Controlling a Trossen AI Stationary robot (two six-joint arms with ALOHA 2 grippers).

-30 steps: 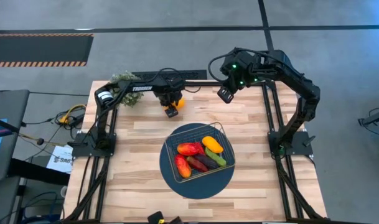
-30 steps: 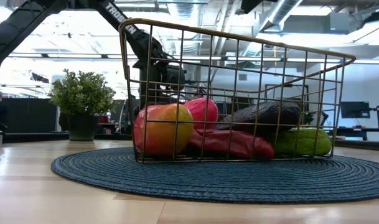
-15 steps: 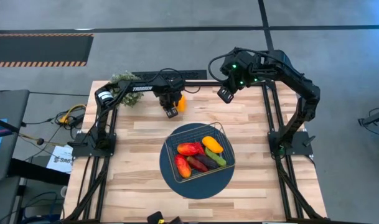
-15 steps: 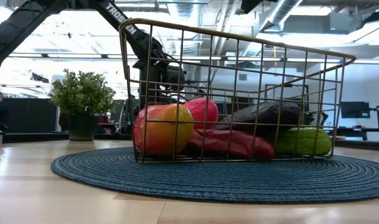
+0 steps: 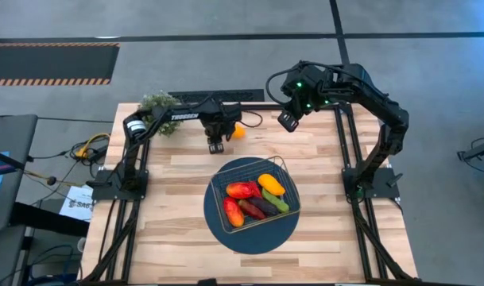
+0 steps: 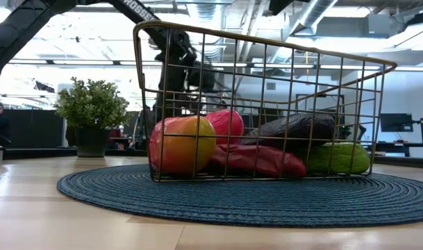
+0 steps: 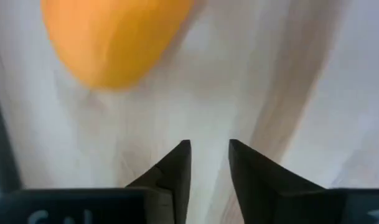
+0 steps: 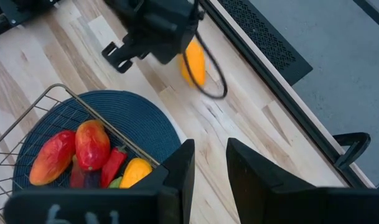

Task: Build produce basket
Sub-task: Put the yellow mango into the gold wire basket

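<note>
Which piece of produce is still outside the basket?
The orange pepper lying on bare wood beside the left gripper, near the table's far edge. Every other piece sits inside the basket.

Wooden table [image 5: 178, 183]: blue mat [image 5: 218, 226], orange pepper [image 5: 238, 132]

White lettering reading "TROSSEN" runs along the left arm [image 5: 178, 117], on the link behind its hand [image 5: 215, 146]. In the low view most letters of that brand show on the arm overhead, only the start cropped.
</note>
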